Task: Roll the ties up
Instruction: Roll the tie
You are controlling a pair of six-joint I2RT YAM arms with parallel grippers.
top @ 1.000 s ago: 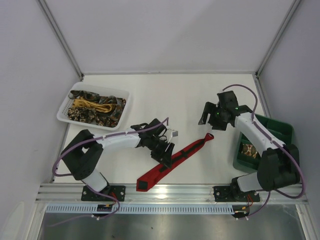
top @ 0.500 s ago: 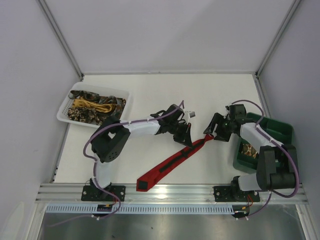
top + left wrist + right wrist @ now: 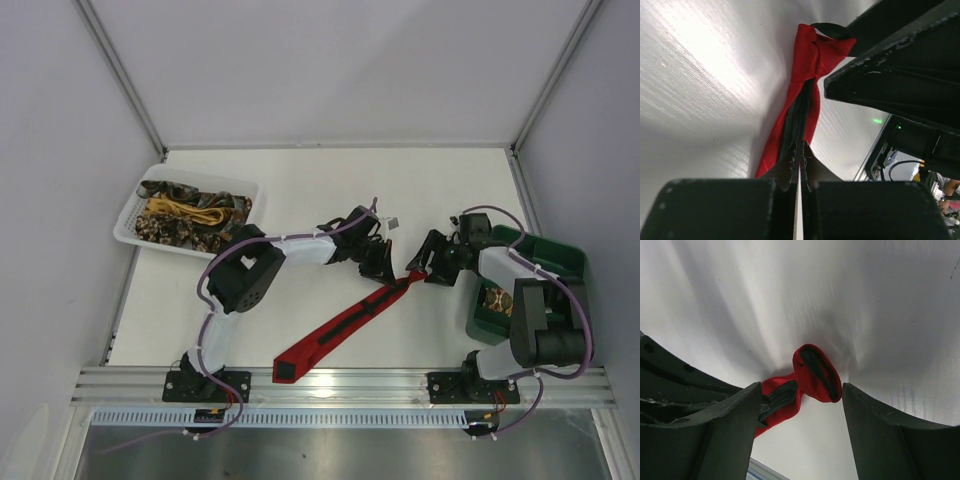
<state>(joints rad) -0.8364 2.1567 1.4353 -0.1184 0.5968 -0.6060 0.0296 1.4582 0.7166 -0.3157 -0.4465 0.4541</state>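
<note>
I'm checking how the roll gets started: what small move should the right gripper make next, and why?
Probably close the right gripper on the folded narrow end of the red tie. Its jaws stand open either side of that end, while the left gripper is shut on the tie just behind it.

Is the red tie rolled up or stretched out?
Stretched out: the red tie lies as one long diagonal strip, only its narrow end curled over.

We see a white mesh basket (image 3: 128, 222) at ten o'clock on the white table (image 3: 330, 190). At three o'clock we find a green compartment tray (image 3: 560, 252) by the table's edge.
</note>
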